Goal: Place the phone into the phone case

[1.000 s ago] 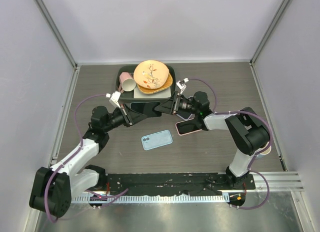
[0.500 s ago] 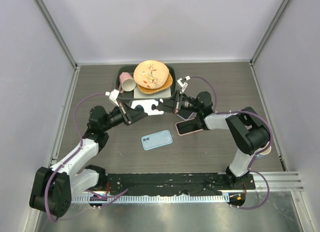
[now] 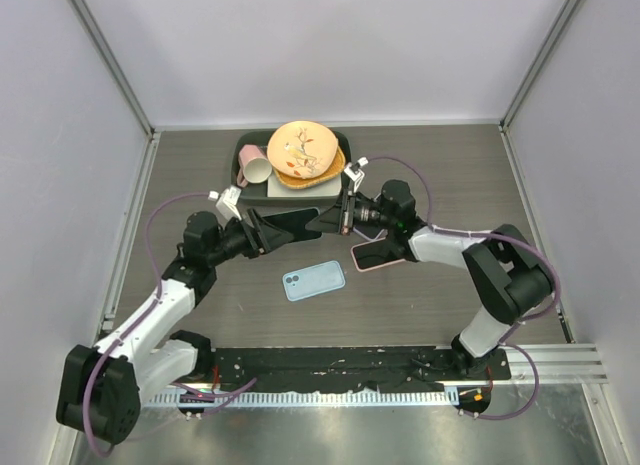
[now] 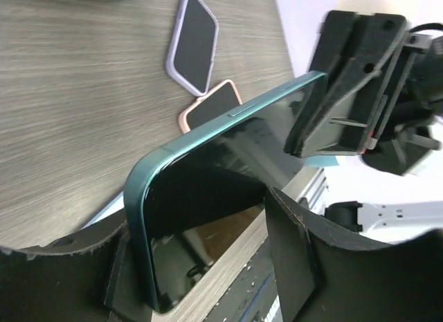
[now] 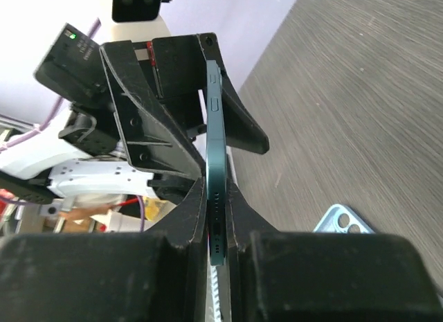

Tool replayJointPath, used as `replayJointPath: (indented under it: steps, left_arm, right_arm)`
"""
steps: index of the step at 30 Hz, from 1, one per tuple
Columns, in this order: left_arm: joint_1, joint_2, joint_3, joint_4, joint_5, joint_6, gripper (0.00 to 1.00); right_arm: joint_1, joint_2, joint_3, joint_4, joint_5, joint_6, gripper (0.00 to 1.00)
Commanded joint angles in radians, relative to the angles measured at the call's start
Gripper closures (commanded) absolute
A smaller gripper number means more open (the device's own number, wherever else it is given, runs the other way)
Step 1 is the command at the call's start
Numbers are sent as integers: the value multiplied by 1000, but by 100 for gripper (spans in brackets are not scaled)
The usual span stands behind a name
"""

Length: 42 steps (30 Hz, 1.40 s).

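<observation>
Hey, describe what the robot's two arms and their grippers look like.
The left arm and right arm both have white links between black joints, each trailed by a purple cable. The left gripper and right gripper are black with wedge-shaped fingers, and a small white bracket tops each wrist.

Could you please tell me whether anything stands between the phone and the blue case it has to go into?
Nothing visible does. The phone is held above the table, the right claw shut on one end. The blue case lies uncovered nearer the arm bases; the pink-edged phone sits aside.
</observation>
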Motion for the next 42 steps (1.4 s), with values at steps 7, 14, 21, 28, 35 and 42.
replayJointPath:
  steps: [7, 14, 21, 28, 35, 42]
  left_arm:
    - [-49, -59, 110, -351, -287, 165, 37]
    - [-221, 73, 210, -592, -535, 210, 38]
    - [-333, 277, 264, -665, -658, 198, 48]
    - [-378, 364, 279, -678, -704, 172, 53]
    - [-385, 449, 284, -608, -675, 178, 61]
    - [-384, 576, 363, -596, -710, 224, 89]
  right_arm:
    - [-94, -207, 86, -597, 253, -265, 99]
    - [-199, -306, 66, -715, 312, -320, 99]
    - [-242, -335, 70, -795, 322, -359, 99]
    - [-246, -327, 58, -802, 322, -363, 99]
    - [-251, -327, 69, -807, 316, -369, 99]
    - [-255, -346, 69, -835, 306, -396, 99]
